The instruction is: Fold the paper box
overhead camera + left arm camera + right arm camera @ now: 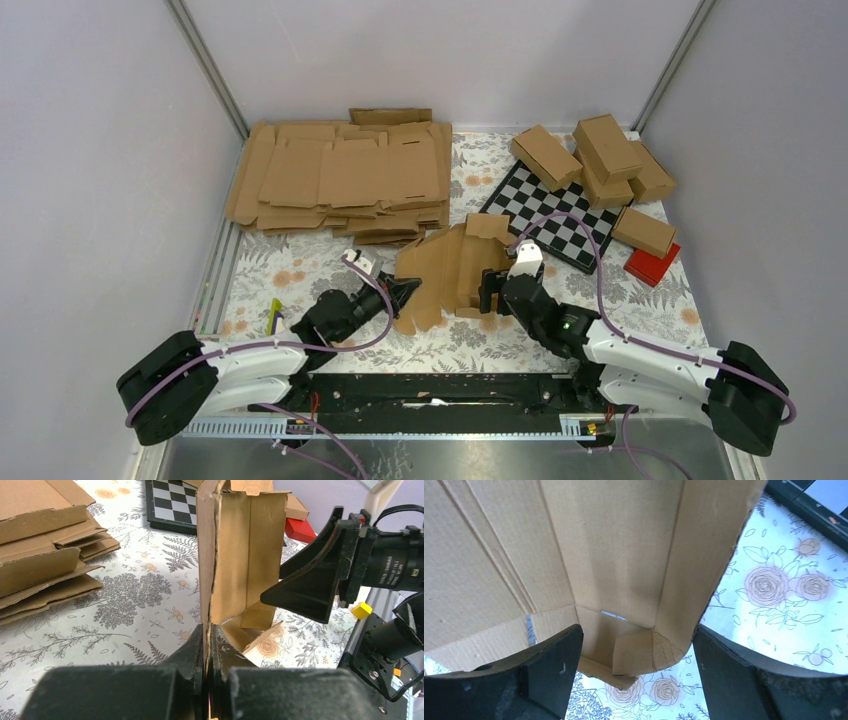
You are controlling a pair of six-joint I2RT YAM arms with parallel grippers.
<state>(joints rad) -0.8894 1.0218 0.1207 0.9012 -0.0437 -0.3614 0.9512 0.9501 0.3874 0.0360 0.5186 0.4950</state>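
Left pincer (209, 630) is pressed together on the thin lower edge of the paper box (240, 555), holding the half-formed sheet upright above the floral surface (125, 605). That hold is narrow; in judgement, any sideways push could make the cardboard pivot or slide out of it.

Just beyond, the right pincer (638, 642) stands spread wide, straddling the box's folded corner, its fingers (549, 655) close beside the walls. The corner flap there looks creased already. Should this pincer close hard or off the fold line, it would likely crush the wall instead of bending it, or drag the sheet from the left pincer's pinch. Unfixed panels may also spring flat again.

Farther back lie a checkerboard (545, 215), a small red box (652, 265), finished cartons (600, 155) and a stack of flat sheets (340, 180), the board and the stack close to the work.
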